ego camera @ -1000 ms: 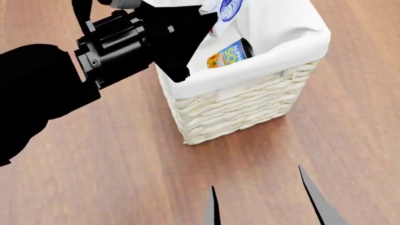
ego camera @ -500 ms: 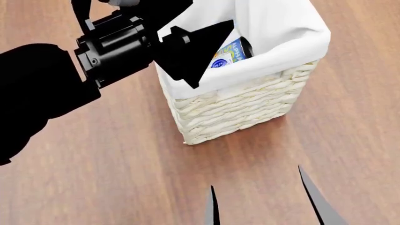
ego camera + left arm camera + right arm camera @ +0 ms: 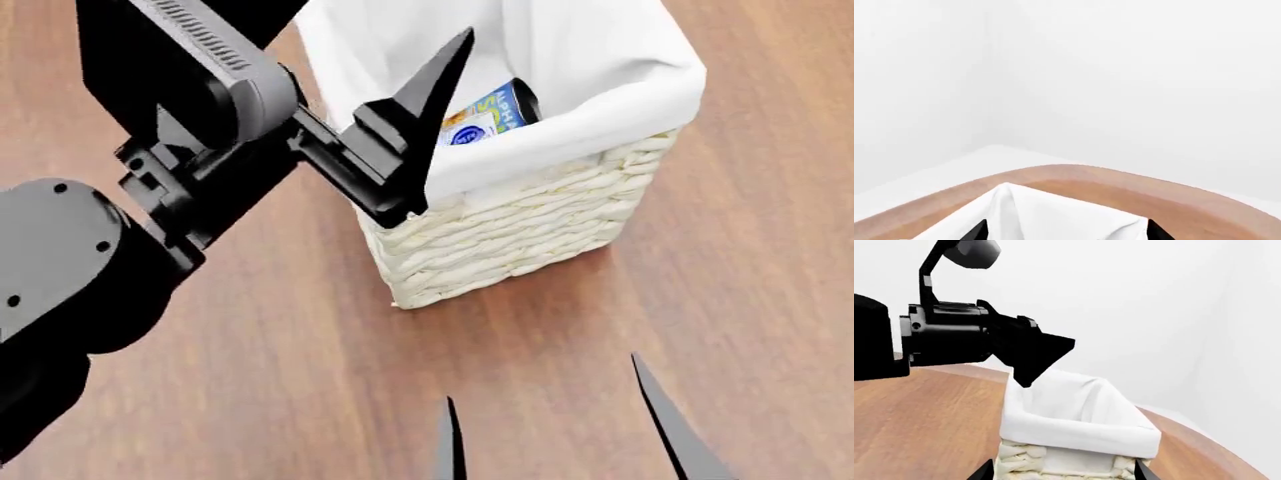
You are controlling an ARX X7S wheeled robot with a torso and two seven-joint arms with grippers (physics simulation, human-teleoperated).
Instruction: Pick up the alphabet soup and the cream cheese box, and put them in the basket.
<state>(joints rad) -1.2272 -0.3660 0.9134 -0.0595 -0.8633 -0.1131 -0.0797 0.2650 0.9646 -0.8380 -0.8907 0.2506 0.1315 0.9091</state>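
While both jaws gape empty, the alphabet soup [image 3: 497, 108] label's lettering in the basket [image 3: 534, 225] is partly readable

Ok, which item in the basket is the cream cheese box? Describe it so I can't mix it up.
Start at the cream-white wicker basket with the white cloth liner on the wooden table. Inside, by the near wall, just past the left gripper, lies the blue-and-orange alphabet soup. The cream cheese box rests against it: flat and white with a round blue logo, not a cylinder.
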